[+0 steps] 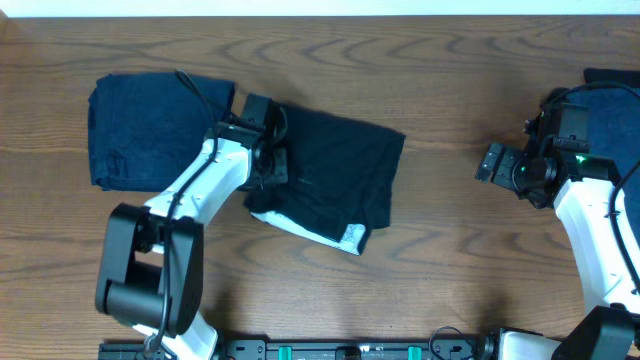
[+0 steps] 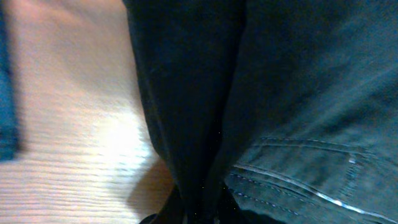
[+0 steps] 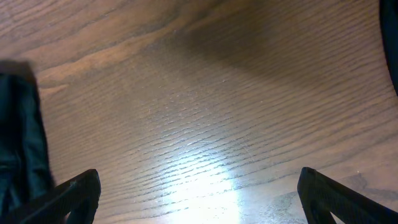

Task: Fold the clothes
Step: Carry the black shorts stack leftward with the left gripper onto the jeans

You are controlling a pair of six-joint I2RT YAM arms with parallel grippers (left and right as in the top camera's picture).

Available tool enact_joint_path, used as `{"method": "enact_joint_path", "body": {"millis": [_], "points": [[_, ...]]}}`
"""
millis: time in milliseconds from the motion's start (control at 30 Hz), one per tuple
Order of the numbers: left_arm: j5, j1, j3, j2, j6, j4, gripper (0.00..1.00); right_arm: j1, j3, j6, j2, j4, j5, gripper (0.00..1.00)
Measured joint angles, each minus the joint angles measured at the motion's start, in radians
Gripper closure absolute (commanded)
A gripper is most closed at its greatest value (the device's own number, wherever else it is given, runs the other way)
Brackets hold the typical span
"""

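A black garment (image 1: 335, 170) lies partly folded at the table's centre, with a pale inner edge (image 1: 320, 235) along its near side. My left gripper (image 1: 275, 165) is at its left edge, shut on a pinch of the black fabric (image 2: 186, 93); its fingertips (image 2: 199, 214) are buried in the cloth. A folded dark navy garment (image 1: 150, 130) lies at the far left. My right gripper (image 1: 495, 163) is open and empty over bare wood, to the right of the black garment. In the right wrist view its fingers (image 3: 199, 199) are wide apart, and the black garment (image 3: 22, 143) shows at the left edge.
Another dark blue garment (image 1: 610, 110) lies at the far right edge under the right arm. A stitched seam (image 2: 298, 180) runs across the fabric in the left wrist view. Bare wooden table (image 1: 450, 240) lies between the black garment and the right arm.
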Motion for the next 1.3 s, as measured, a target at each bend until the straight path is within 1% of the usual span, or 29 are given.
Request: {"method": "enact_joint_path", "body": {"millis": [167,333,500,700,867,1033,1300], "points": [[-0.09,0.0,0.039,-0.064,0.031,0.005,0.94,0.0,0.0,0.0,0.0,0.0,0.0,0.01],[-0.217,0.005,0.064,-0.122,0.049,0.014,0.94,0.0,0.0,0.0,0.0,0.0,0.0,0.01],[-0.29,0.045,0.091,-0.152,0.072,0.017,0.94,0.0,0.0,0.0,0.0,0.0,0.0,0.01],[-0.32,0.152,0.124,-0.195,0.114,0.017,0.94,0.0,0.0,0.0,0.0,0.0,0.0,0.01],[-0.328,0.251,0.193,-0.213,0.2,0.034,0.94,0.0,0.0,0.0,0.0,0.0,0.0,0.01],[-0.337,0.328,0.204,-0.216,0.279,0.04,0.94,0.0,0.0,0.0,0.0,0.0,0.0,0.01],[-0.333,0.461,0.204,-0.194,0.314,0.072,0.94,0.0,0.0,0.0,0.0,0.0,0.0,0.01]]}}
